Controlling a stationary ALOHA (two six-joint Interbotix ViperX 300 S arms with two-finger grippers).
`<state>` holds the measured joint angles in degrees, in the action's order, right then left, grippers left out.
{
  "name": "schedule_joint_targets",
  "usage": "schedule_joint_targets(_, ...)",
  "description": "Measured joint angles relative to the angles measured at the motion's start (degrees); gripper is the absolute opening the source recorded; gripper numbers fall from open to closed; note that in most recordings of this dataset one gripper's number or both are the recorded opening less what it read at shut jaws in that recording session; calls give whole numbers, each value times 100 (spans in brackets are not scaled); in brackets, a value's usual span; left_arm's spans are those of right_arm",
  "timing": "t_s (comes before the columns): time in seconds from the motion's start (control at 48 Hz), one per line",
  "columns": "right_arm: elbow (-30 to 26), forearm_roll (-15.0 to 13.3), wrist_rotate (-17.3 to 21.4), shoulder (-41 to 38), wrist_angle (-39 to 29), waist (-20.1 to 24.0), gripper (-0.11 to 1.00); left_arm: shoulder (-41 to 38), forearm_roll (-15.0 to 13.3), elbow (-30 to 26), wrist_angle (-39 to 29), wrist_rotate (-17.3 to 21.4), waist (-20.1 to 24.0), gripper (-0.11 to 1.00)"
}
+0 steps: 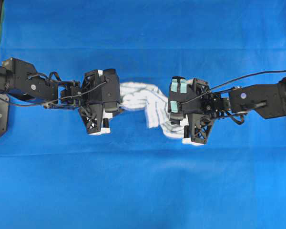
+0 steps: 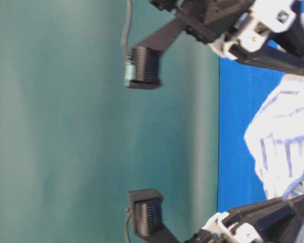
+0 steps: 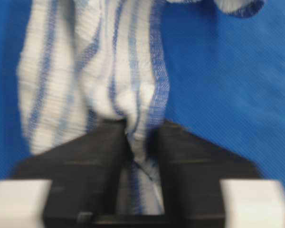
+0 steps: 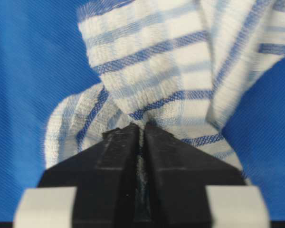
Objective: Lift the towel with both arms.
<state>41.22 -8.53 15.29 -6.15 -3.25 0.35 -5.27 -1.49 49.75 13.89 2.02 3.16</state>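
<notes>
Now blue tablecloth under bunched towel; teal wall behind; both jaws pinching towel.

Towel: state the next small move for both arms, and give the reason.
Probably raise both arms together, straight up. The left gripper and the right gripper are each shut on a pinched fold of the towel, which bunches between them over the blue tablecloth.

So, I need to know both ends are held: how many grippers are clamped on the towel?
2. The left gripper pinches a bunched fold at the towel's left end; the right gripper is shut on its right end.
</notes>
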Motion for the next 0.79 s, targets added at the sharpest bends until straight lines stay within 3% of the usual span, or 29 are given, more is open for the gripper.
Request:
schedule_joint_targets(0.042,0,0,0,114,-18,9,4,123,0,0,-62,-9,0,2)
schedule_joint_targets(0.354,-114,0,-18,1468,-765,0,4,1644,0,-237,-1107,-18,0,1)
schedule_joint_targets(0.792,-1055,-229,-70,3041,-2206,-44,4,3410,0,-1283,-2417,-9,-9,1)
